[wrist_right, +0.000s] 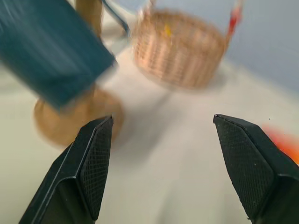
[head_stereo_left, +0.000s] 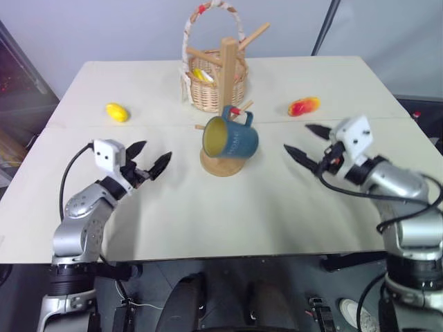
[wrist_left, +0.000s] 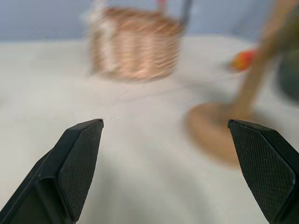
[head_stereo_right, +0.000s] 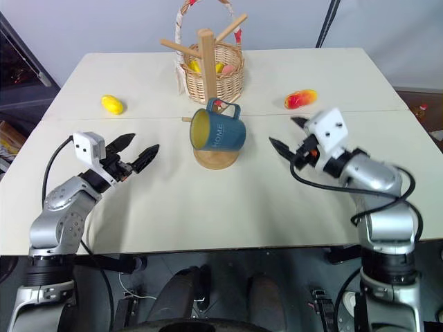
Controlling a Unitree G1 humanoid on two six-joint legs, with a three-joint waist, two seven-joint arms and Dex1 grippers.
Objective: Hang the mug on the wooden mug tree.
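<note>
"HOME" on the mug [head_stereo_right: 223, 133]

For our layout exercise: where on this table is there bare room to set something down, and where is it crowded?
Bare: the near strip of table between the left gripper and right gripper, and the far corners beyond the yellow fruit and red fruit. Crowded: the middle, where mug, mug tree and basket cluster.

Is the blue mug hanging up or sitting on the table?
Hanging. The mug hangs tipped sideways by its handle from a peg of the wooden mug tree, above the base.
</note>
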